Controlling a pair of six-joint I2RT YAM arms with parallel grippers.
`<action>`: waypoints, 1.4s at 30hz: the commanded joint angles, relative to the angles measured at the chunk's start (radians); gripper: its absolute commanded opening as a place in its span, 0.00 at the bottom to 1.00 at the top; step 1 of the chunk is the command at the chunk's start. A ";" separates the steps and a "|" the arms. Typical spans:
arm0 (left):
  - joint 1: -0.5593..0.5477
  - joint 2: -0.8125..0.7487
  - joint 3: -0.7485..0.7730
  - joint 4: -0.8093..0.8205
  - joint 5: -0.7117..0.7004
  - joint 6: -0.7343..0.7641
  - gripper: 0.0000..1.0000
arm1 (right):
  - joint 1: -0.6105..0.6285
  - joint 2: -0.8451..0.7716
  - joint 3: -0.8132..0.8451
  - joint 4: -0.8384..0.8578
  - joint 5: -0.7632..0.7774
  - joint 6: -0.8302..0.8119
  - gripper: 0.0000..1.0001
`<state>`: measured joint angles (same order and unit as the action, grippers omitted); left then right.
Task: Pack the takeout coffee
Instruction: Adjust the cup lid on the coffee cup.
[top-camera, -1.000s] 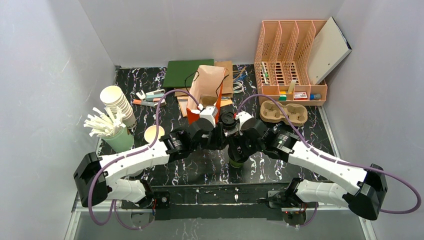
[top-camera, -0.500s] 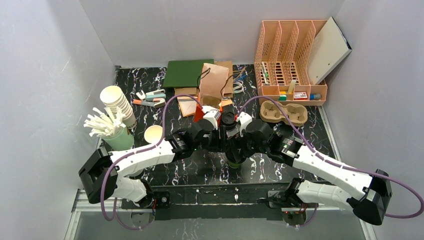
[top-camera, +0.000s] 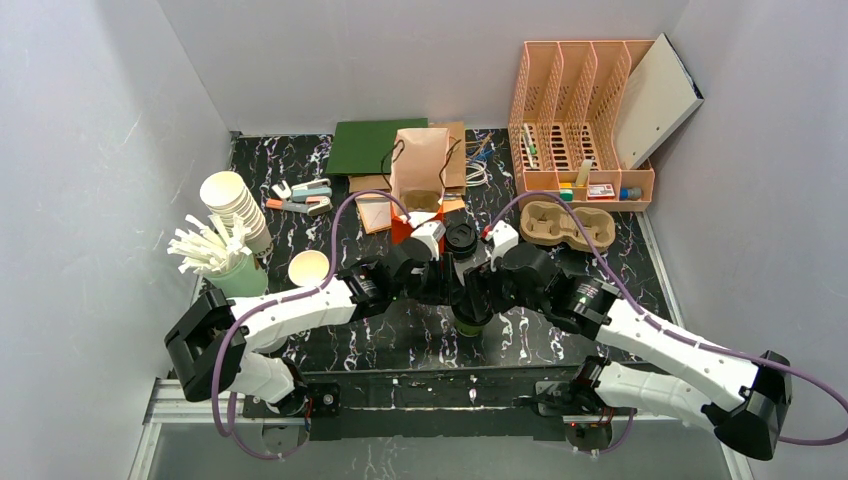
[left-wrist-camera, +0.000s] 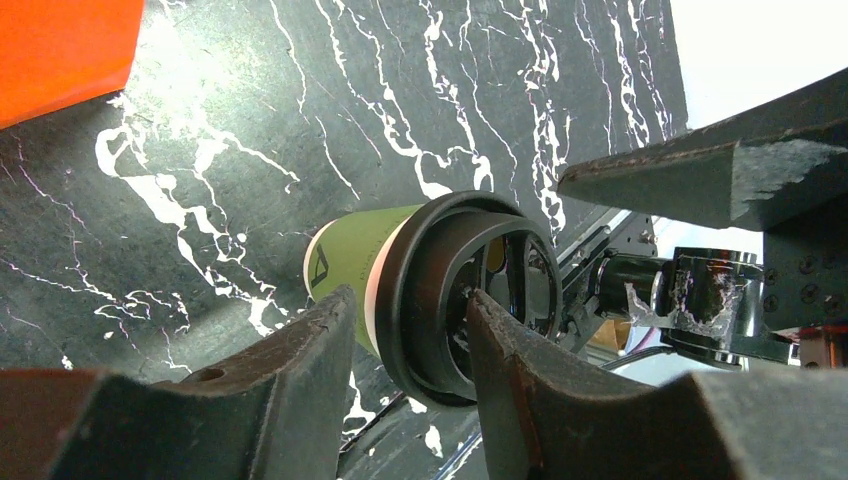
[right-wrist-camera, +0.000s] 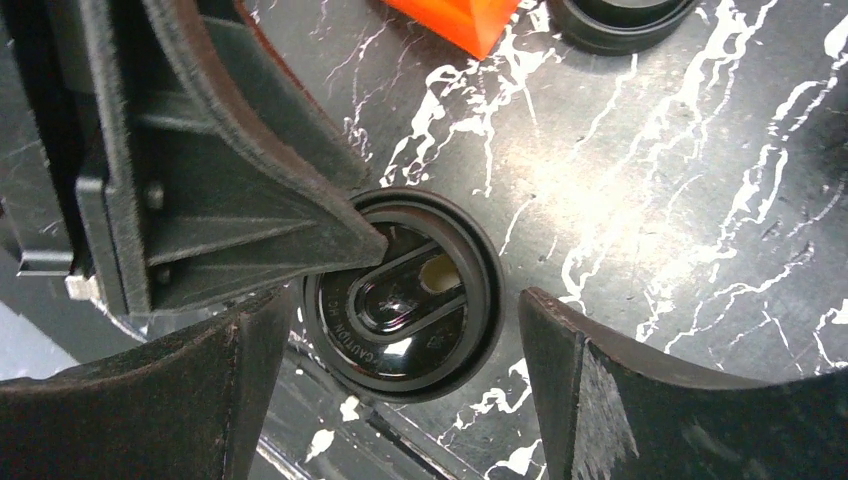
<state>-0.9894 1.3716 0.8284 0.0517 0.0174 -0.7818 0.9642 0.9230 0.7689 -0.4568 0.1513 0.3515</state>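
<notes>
The takeout coffee (top-camera: 474, 322), a dark green cup (left-wrist-camera: 352, 262) with a black lid (right-wrist-camera: 405, 300), stands on the marble table near the front centre. Both arms meet above it and hide most of it in the top view. My left gripper (left-wrist-camera: 410, 330) is partly open astride the lid's rim. One of its fingers (right-wrist-camera: 300, 220) rests on the lid's top; the other hangs beside the cup wall with a small gap. My right gripper (right-wrist-camera: 405, 300) hangs over the lid, open wide, a finger on each side, not squeezing.
A brown paper bag (top-camera: 420, 160) with an orange base (top-camera: 405, 226) stands behind the arms. A loose black lid (top-camera: 461, 238) is beside it and a cardboard cup carrier (top-camera: 565, 222) to the right. A lidless cup (top-camera: 308, 267), white cups (top-camera: 235, 205) and a peach organiser (top-camera: 580, 120) stand around.
The paper bag has gone from leaning towards the arms to standing upright. Both arms have edged right and forward over the cup.
</notes>
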 joint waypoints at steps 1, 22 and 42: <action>0.005 0.023 0.006 -0.102 -0.036 0.019 0.42 | -0.001 -0.013 0.064 -0.020 0.121 0.080 0.92; 0.003 -0.122 0.083 -0.136 0.019 0.014 0.46 | -0.002 -0.097 0.018 -0.219 0.098 0.583 0.52; 0.002 -0.002 0.065 -0.056 0.026 0.029 0.34 | -0.001 -0.165 -0.098 -0.123 0.096 0.797 0.33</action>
<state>-0.9901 1.3609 0.8799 -0.0032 0.0463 -0.7696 0.9642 0.7731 0.6540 -0.5930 0.2176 1.1271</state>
